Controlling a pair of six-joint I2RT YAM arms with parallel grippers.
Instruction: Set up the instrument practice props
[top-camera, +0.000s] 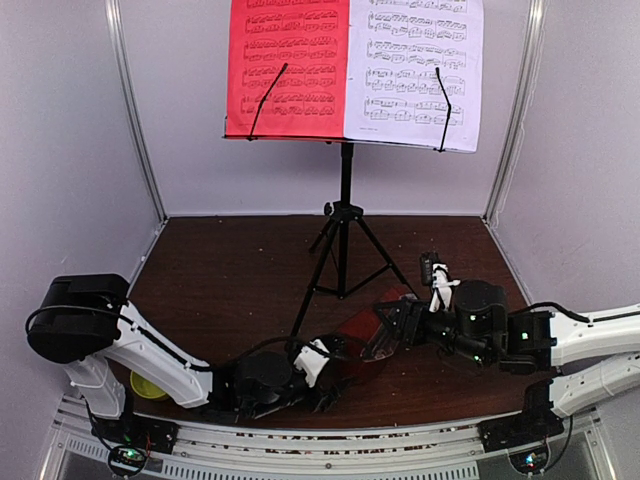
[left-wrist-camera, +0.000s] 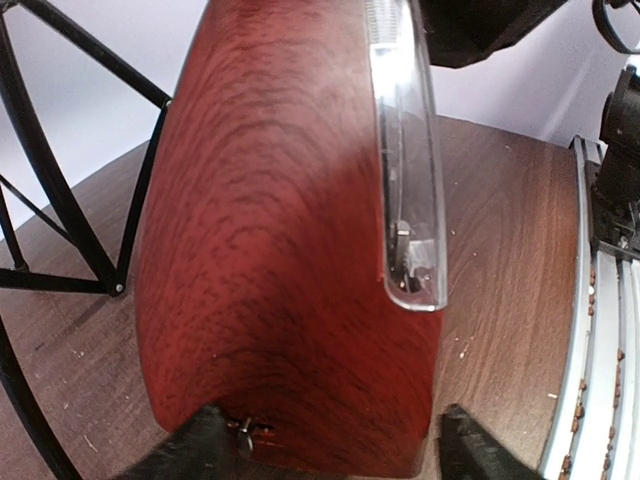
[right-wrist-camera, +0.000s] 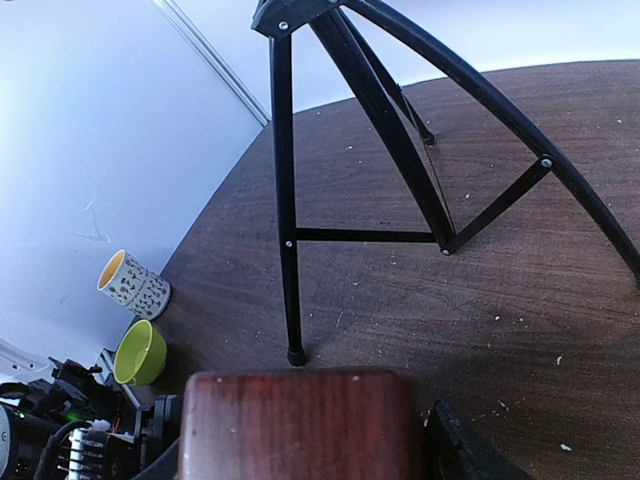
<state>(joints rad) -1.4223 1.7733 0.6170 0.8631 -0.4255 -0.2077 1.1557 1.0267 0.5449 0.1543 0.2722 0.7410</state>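
Looking down from above, one black tripod music stand (top-camera: 345, 250) is planted mid-desk toward the far edge, probably so its pages face the arms. It carries two music sheets, one red sheet (top-camera: 287, 65) and one white sheet (top-camera: 415, 60), side by side, each pinned by one wire arm, so that part looks done. One dark-red metronome (top-camera: 352, 342) lies tipped near the front edge of the desk (top-camera: 230, 270), slightly right of middle, between the left claw (top-camera: 322, 368) and the right claw (top-camera: 392, 328). I judge the two are sharing it to turn it upright. One lime-green bowl (top-camera: 148, 385) sits by the front left corner.

The left wrist view shows the metronome's wood-grain side filling the frame, its one clear cover (left-wrist-camera: 410, 160) along one face. Two black fingers (left-wrist-camera: 200, 445) press its base from either side, so this claw seems to be pinching the metronome.

The right wrist view shows the metronome's other end flanked by dark fingers (right-wrist-camera: 470, 450), apparently gripped too. Whether it rests on the desk I cannot tell. Beyond it are three tripod legs, one patterned mug (right-wrist-camera: 133, 280) and the bowl near the left edge, out of the way.
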